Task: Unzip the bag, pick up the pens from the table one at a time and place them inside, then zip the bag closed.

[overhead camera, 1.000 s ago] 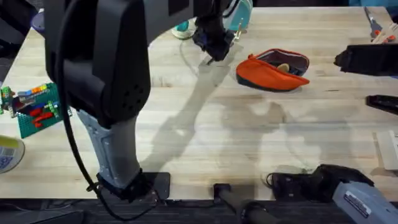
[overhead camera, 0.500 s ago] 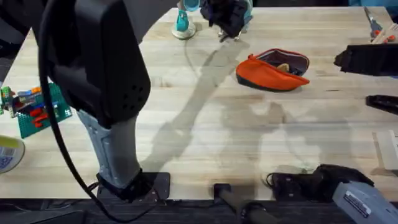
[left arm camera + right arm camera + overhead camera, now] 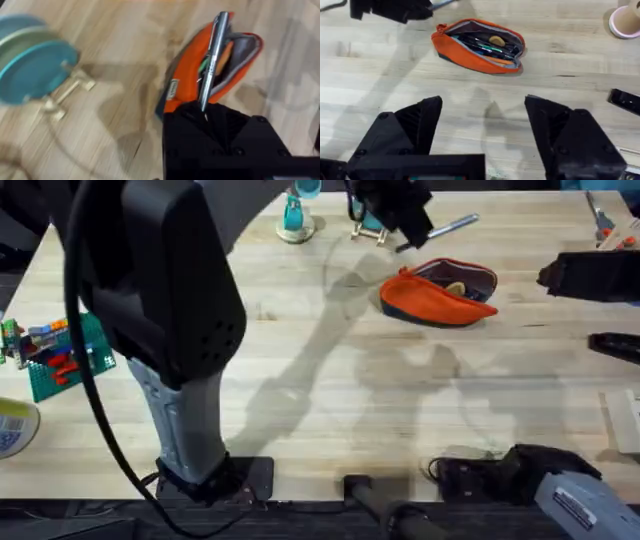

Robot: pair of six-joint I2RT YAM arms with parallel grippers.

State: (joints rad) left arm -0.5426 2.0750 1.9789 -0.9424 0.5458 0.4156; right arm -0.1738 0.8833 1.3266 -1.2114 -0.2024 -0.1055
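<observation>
The orange bag [image 3: 440, 295] lies unzipped on the table [image 3: 330, 410] at the back, right of centre. My left gripper [image 3: 402, 222] hovers just behind its left end, shut on a silver-grey pen [image 3: 445, 226] that sticks out to the right. In the left wrist view the silver pen [image 3: 214, 55] runs from the gripper [image 3: 205, 114] over the open bag [image 3: 186, 70]. The right wrist view looks into the bag [image 3: 470, 50], where a dark pen with green [image 3: 487, 48] lies. My right gripper [image 3: 482, 107] stays high above the table at the far right, open and holding nothing.
A green plate with toy bricks [image 3: 58, 358] sits at the left edge, a tape roll [image 3: 10, 425] near it. A teal stand [image 3: 293, 218] is at the back. Black devices [image 3: 590, 275] occupy the right side, with a pink cup [image 3: 625, 20] beyond.
My left gripper has lifted and travelled right and back with the silver pen, from left of the bag to just behind its left end. The right arm and bag stayed still.
</observation>
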